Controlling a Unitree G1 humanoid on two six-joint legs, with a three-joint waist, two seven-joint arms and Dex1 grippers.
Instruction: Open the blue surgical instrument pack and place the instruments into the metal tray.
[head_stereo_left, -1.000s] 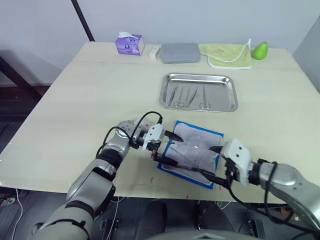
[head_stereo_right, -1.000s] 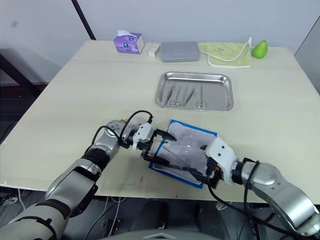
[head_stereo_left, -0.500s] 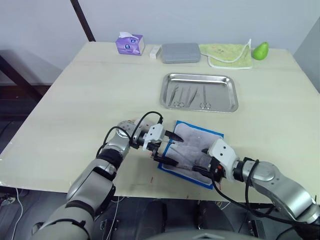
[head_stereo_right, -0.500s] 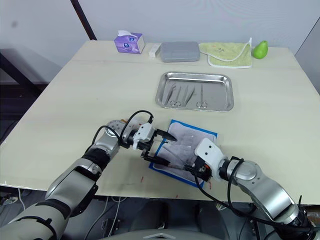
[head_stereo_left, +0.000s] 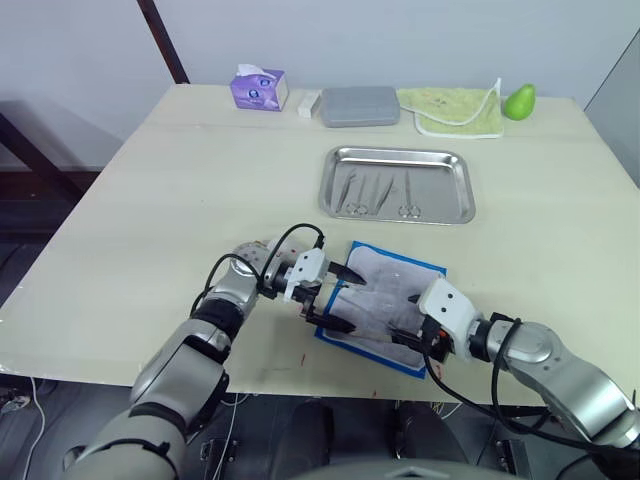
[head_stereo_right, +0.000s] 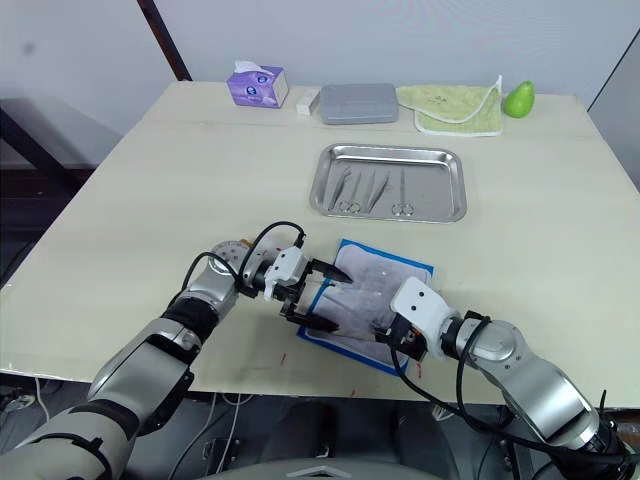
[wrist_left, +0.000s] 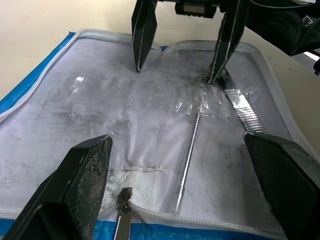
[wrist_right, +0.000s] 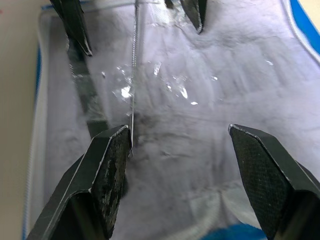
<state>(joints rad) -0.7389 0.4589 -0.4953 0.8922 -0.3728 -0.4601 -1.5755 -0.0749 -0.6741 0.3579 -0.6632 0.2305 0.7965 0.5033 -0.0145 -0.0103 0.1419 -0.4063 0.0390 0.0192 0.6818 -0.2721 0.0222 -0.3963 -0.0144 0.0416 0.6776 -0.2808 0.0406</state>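
Pack (head_stereo_left: 385, 300) lies unfolded at the table's near edge below the tray (head_stereo_left: 397, 184), which holds several instruments (head_stereo_left: 378, 191); both grippers, left (head_stereo_left: 337, 298) and right (head_stereo_left: 404, 322), hover spread over the lining, so the right should straddle the thin remaining tool (wrist_left: 189, 150) squarely before pinching

The blue surgical instrument pack (head_stereo_left: 385, 305) shows a bright blue border around a pale grey-white, smudged lining. The metal tray (head_stereo_left: 397, 184) is shiny silver, and the instruments (head_stereo_left: 378, 190) are silver too. Both grippers' fingers (wrist_left: 82, 175) are black with a fine cross-hatch pattern.
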